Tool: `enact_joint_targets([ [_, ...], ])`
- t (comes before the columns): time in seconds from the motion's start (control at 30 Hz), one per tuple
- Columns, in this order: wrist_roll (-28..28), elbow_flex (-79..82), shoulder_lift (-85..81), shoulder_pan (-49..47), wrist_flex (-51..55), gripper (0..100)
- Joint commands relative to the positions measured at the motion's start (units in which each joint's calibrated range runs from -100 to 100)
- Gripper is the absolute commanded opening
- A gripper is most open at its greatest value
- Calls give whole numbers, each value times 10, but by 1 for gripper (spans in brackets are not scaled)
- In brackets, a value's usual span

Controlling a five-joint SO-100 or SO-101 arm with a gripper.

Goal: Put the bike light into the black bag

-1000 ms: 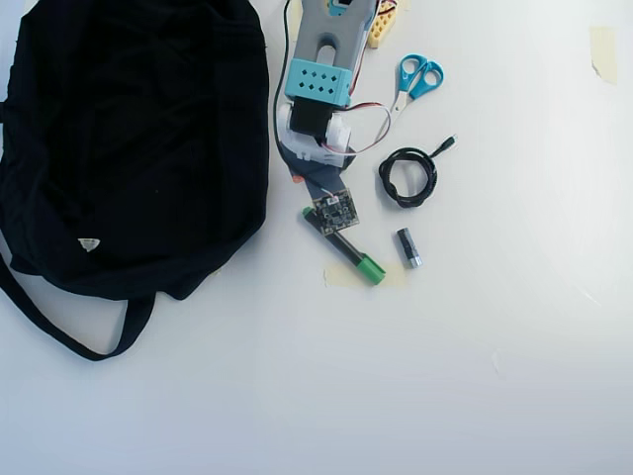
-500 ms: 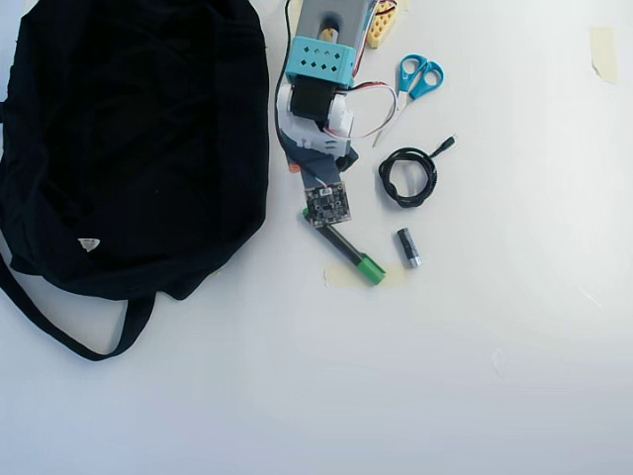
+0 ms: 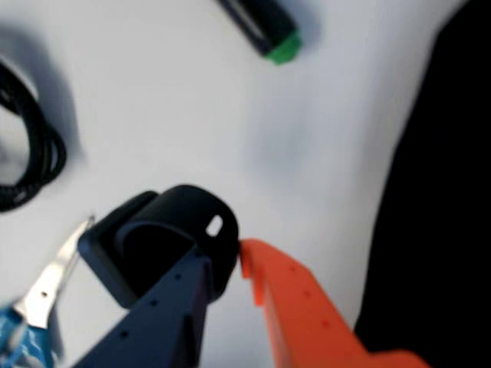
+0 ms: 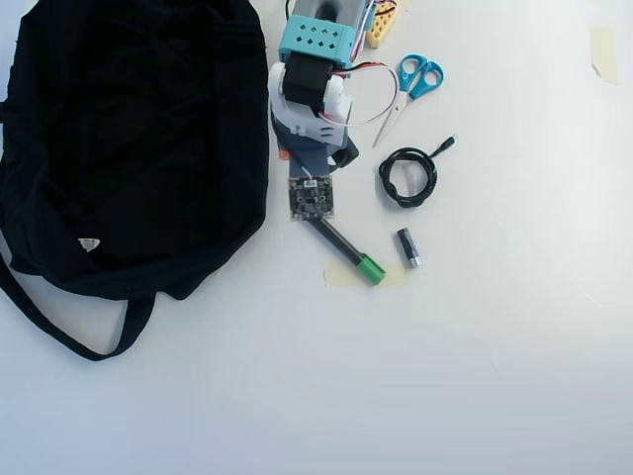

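Observation:
In the wrist view my gripper is shut on the bike light, a small black block with a round loop strap. The dark blue finger presses it from the left and the orange finger from the right. The black bag fills the right edge of that view, close to the orange finger. In the overhead view the bag lies at the left, with the arm right beside its right edge. A bit of the bike light shows beside the arm.
A black pen with a green cap lies below the arm and also shows in the wrist view. A coiled black cable, blue scissors and a small grey-black cylinder lie to the right. The bag's strap loops at lower left.

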Motion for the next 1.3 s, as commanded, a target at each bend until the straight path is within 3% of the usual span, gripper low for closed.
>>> enact_joint_targets([
  [0.0,-23,-63,-31,12,20,2],
  [0.6,-80,-208,-31,65,28,2],
  [1.2,-83,-235,-29,190,-13,2],
  [1.27,-120,-237,-30,201,-18,2],
])
